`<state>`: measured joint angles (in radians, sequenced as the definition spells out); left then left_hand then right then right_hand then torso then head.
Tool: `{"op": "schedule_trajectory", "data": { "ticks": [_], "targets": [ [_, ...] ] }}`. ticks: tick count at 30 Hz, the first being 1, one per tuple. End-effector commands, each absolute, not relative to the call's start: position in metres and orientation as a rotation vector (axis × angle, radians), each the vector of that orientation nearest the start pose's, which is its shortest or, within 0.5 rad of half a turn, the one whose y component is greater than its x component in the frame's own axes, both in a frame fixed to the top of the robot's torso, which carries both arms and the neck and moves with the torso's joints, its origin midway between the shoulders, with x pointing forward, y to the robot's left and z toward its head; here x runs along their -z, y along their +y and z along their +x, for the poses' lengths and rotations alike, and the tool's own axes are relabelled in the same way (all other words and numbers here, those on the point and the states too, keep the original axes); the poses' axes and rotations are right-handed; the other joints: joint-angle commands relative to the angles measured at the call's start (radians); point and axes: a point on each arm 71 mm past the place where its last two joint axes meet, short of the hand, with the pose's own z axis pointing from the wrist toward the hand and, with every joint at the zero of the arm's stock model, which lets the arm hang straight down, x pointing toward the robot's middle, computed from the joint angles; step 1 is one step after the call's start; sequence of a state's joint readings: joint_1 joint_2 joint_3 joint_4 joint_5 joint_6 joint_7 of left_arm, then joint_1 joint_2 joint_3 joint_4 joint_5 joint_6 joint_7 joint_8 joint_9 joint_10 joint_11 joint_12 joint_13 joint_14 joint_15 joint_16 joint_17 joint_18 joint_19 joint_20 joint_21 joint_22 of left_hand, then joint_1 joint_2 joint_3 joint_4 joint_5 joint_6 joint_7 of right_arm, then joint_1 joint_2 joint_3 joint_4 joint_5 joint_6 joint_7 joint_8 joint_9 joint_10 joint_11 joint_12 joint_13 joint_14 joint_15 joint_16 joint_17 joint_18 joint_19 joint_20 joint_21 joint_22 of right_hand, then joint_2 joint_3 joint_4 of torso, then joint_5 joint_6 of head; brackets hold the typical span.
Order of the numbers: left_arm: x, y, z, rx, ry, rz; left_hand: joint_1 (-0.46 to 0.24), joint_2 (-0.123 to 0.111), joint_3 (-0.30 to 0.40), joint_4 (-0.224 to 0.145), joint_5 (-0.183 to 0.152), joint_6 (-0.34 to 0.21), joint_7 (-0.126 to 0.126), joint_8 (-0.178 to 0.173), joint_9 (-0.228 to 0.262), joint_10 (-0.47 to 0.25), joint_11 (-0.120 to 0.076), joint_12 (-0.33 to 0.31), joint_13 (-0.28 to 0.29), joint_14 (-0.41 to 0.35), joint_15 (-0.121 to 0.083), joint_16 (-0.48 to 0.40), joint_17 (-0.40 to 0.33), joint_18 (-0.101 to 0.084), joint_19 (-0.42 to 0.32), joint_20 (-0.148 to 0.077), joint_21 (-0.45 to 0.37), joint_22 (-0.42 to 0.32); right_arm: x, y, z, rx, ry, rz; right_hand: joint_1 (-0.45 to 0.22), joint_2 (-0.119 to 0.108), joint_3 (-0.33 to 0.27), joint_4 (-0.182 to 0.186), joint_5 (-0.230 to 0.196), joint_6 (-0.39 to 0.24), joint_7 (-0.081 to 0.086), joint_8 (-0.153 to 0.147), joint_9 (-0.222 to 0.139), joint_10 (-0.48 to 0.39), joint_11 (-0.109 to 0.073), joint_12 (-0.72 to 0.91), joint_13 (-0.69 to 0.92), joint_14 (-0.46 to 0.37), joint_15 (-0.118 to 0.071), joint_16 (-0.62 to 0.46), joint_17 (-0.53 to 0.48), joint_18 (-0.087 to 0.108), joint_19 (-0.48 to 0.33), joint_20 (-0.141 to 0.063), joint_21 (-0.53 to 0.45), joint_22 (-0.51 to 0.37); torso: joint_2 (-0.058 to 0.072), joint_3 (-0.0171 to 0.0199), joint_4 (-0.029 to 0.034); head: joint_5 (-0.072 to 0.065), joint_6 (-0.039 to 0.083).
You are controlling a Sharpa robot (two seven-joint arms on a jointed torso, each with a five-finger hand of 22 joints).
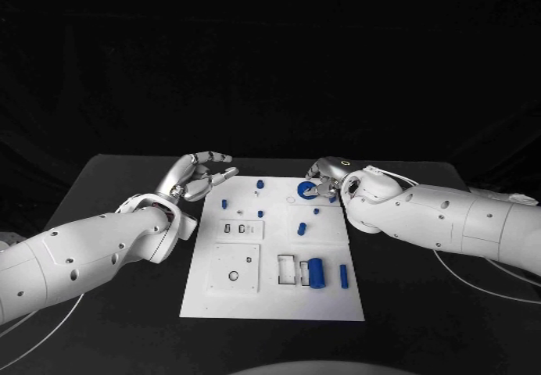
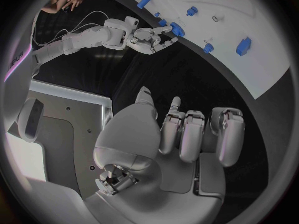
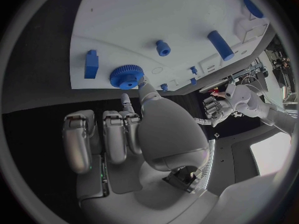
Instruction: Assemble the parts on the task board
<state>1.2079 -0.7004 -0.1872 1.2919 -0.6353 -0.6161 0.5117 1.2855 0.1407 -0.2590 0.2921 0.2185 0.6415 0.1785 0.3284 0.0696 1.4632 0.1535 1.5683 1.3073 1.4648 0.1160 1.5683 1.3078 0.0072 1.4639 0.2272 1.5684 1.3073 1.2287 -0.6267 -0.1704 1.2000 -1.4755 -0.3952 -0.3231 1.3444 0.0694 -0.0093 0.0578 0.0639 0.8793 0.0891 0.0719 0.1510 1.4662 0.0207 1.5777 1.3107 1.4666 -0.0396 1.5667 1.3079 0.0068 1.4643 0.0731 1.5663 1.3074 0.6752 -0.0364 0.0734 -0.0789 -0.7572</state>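
- Nearest you, the blue cylinder (image 1: 318,273) lies loose by the task board's (image 1: 274,308) near edge; a passing forearm could roll it.
- Your left hand (image 1: 201,178) hovers empty, fingers curled.
- Farthest, your right hand (image 1: 324,181) touches the blue gear (image 1: 306,190); whether it holds it, you cannot tell, so lifting risks a slip onto the worktop (image 1: 112,187).

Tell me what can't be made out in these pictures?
- Head view: whether the right hand touches the blue gear; its fingers cover the gear's edge.
- Right wrist view: the gear sits at a fingertip, contact unclear.
- Head view: small blue pegs on the task board are too small to identify.
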Motion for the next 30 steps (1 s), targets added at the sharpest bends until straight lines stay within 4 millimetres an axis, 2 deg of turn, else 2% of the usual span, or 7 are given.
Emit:
{"op": "schedule_trajectory", "data": {
  "ticks": [1, 7, 11, 15, 20, 25, 30],
  "targets": [
    [0.212, 0.200, 0.507, 1.144, 1.347, -0.325, 0.010, 0.003, -0.004, -0.002, 0.003, 0.004, 0.030, -0.003, -0.001, 0.108, -0.007, 0.002, 0.263, 0.106, -0.009, 0.003, 0.263, -0.003, 0.083, -0.002, -0.002, 0.249, 0.232, -0.202, 0.536, -0.263, 1.728, -0.054, 0.009, 0.000, 0.004, -0.003, -0.002, 0.009, -0.007, -0.001, -0.001, 0.105, -0.008, -0.007, 0.260, 0.104, -0.010, 0.004, 0.263, -0.007, 0.106, -0.007, 0.004, 0.263, 0.001, -0.0006, -0.0001, -0.001, 0.002],
    [0.212, 0.200, 0.506, 1.146, 1.347, -0.324, 0.010, 0.003, -0.004, -0.002, 0.003, 0.004, 0.030, -0.003, -0.001, 0.108, -0.007, 0.002, 0.263, 0.106, -0.009, 0.003, 0.263, -0.003, 0.083, -0.002, -0.002, 0.249, 0.234, -0.199, 0.538, -0.257, 1.738, -0.058, 0.010, 0.001, 0.007, -0.005, -0.003, 0.015, -0.008, 0.001, -0.001, 0.105, -0.009, -0.007, 0.260, 0.104, -0.011, 0.004, 0.263, -0.007, 0.106, -0.008, 0.004, 0.263, 0.001, 0.0000, -0.0022, 0.001, -0.003],
    [0.212, 0.199, 0.506, 1.148, 1.348, -0.322, 0.010, 0.003, -0.004, -0.002, 0.003, 0.004, 0.030, -0.003, -0.001, 0.108, -0.007, 0.002, 0.263, 0.106, -0.009, 0.003, 0.263, -0.003, 0.083, -0.002, -0.002, 0.249, 0.236, -0.197, 0.538, -0.252, 1.741, -0.058, 0.012, 0.003, 0.009, -0.007, -0.003, 0.017, -0.009, 0.001, -0.002, 0.105, -0.010, -0.007, 0.260, 0.104, -0.011, 0.004, 0.263, -0.007, 0.106, -0.009, 0.004, 0.263, 0.003, 0.0000, 0.0008, -0.001, -0.003],
    [0.212, 0.199, 0.506, 1.149, 1.348, -0.321, 0.010, 0.003, -0.004, -0.002, 0.003, 0.004, 0.030, -0.003, -0.001, 0.108, -0.007, 0.002, 0.263, 0.106, -0.009, 0.003, 0.263, -0.003, 0.083, -0.002, -0.002, 0.249, 0.238, -0.194, 0.539, -0.246, 1.732, -0.057, 0.015, 0.007, 0.013, -0.009, -0.003, 0.017, -0.008, -0.001, -0.003, 0.105, -0.010, -0.007, 0.260, 0.104, -0.012, 0.004, 0.263, -0.007, 0.106, -0.010, 0.004, 0.263, 0.002, 0.0004, -0.0001, 0.001, -0.005],
    [0.212, 0.199, 0.506, 1.147, 1.348, -0.319, 0.010, 0.003, -0.004, -0.002, 0.003, 0.004, 0.030, -0.003, -0.001, 0.108, -0.007, 0.002, 0.263, 0.106, -0.009, 0.003, 0.263, -0.003, 0.083, -0.002, -0.002, 0.249, 0.237, -0.192, 0.539, -0.246, 1.703, -0.054, 0.015, 0.007, 0.013, -0.009, -0.003, 0.017, -0.008, -0.001, -0.003, 0.105, -0.010, -0.007, 0.260, 0.104, -0.012, 0.004, 0.263, -0.007, 0.106, -0.010, 0.004, 0.263, 0.000, -0.0012, 0.0001, 0.002, -0.006],
    [0.212, 0.200, 0.506, 1.146, 1.348, -0.318, 0.010, 0.003, -0.004, -0.002, 0.003, 0.004, 0.030, -0.003, -0.001, 0.108, -0.007, 0.002, 0.263, 0.106, -0.009, 0.003, 0.263, -0.003, 0.083, -0.002, -0.002, 0.249, 0.236, -0.191, 0.539, -0.247, 1.692, -0.051, 0.015, 0.008, 0.014, -0.009, -0.004, 0.016, -0.007, -0.002, -0.004, 0.105, -0.009, -0.007, 0.260, 0.104, -0.013, 0.004, 0.263, -0.007, 0.106, -0.010, 0.004, 0.263, 0.000, -0.0007, 0.0006, 0.002, -0.006],
    [0.212, 0.200, 0.506, 1.145, 1.349, -0.318, 0.013, 0.004, -0.005, -0.002, 0.004, 0.005, 0.030, -0.005, -0.001, 0.108, -0.007, 0.002, 0.263, 0.106, -0.009, 0.003, 0.263, -0.003, 0.083, -0.003, -0.001, 0.250, 0.236, -0.192, 0.539, -0.245, 1.691, -0.051, 0.000, -0.002, 0.010, -0.007, -0.002, 0.004, 0.004, -0.008, -0.011, 0.105, 0.003, -0.007, 0.260, 0.104, -0.007, 0.004, 0.263, -0.007, 0.106, -0.008, 0.004, 0.263, 0.000, -0.0009, 0.0004, 0.003, -0.006]
  ]
}}
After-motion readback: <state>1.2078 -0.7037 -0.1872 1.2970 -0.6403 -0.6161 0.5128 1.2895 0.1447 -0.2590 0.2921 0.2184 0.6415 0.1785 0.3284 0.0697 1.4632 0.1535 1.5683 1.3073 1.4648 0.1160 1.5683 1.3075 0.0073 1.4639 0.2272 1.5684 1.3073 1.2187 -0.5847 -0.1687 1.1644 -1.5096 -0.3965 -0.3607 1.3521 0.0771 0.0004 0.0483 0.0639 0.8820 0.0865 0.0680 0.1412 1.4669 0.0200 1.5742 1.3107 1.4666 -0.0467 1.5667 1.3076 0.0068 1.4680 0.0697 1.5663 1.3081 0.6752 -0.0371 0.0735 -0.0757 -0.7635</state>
